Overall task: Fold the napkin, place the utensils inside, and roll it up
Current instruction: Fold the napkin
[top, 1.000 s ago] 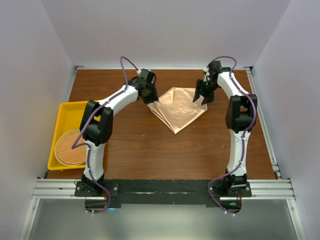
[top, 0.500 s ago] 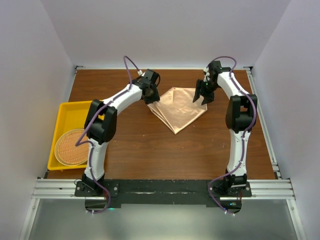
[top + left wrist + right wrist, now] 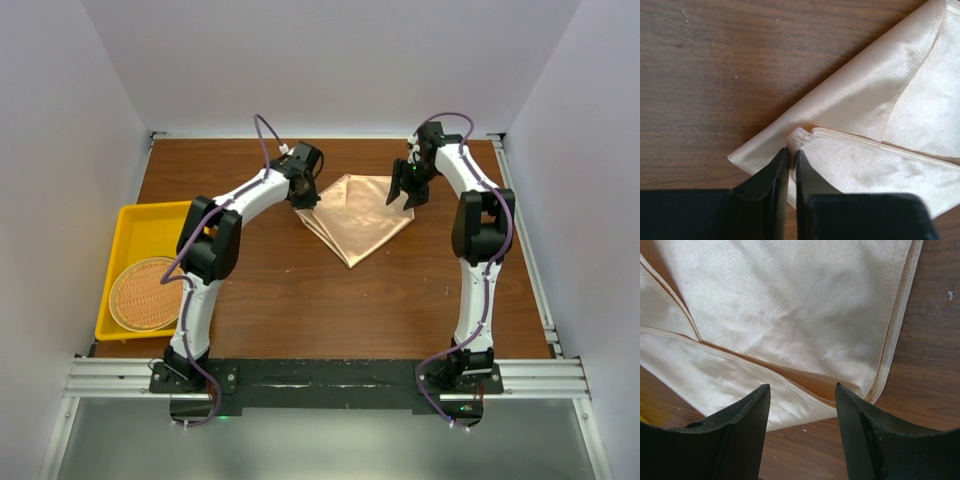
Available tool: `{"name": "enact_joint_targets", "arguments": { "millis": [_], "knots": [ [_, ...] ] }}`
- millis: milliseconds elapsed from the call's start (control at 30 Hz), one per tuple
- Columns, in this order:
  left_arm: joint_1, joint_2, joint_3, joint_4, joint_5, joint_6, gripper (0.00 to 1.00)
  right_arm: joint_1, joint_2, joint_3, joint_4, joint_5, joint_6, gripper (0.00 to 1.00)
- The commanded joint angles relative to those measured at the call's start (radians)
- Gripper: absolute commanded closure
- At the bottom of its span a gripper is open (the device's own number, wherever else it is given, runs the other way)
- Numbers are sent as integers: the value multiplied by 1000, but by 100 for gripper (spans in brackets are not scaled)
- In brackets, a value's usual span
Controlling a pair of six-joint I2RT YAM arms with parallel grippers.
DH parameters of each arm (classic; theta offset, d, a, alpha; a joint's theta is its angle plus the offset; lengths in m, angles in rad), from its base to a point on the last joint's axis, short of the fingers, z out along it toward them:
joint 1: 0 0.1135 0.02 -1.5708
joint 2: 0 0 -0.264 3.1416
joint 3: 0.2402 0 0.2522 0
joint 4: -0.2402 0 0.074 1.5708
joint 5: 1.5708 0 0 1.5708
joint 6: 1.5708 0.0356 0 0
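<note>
Left gripper [image 3: 791, 150] is closed to a slit, pinching the napkin [image 3: 865, 100] at its corner; right gripper [image 3: 802, 387] gapes wide above the cloth, holding nothing.

**Twin arms reach forward, one pinched, one spread**

The left arm [image 3: 240, 200] bends at the elbow and angles toward 1 o'clock. Its left gripper [image 3: 791, 151] sits at 11 o'clock in the overhead view, fingers drawn to a thin slit. The right arm [image 3: 482, 225] runs toward 12, then hooks toward 10. The right gripper [image 3: 801, 390], at 1 o'clock, points down, fingers spread wide.
</note>
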Motion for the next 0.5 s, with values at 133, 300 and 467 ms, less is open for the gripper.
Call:
{"name": "enact_joint_targets", "arguments": {
  "millis": [133, 300, 467],
  "knots": [
    [-9, -93, -19, 53, -61, 38, 100, -7, -79, -3, 0, -26, -21, 41],
    [-9, -148, -85, 85, -58, 35, 100, -7, -89, -18, 6, -25, -26, 41],
    [-9, -168, -119, 83, -65, 35, 100, -1, -93, -26, 8, -16, -27, 41]
  ]
}}
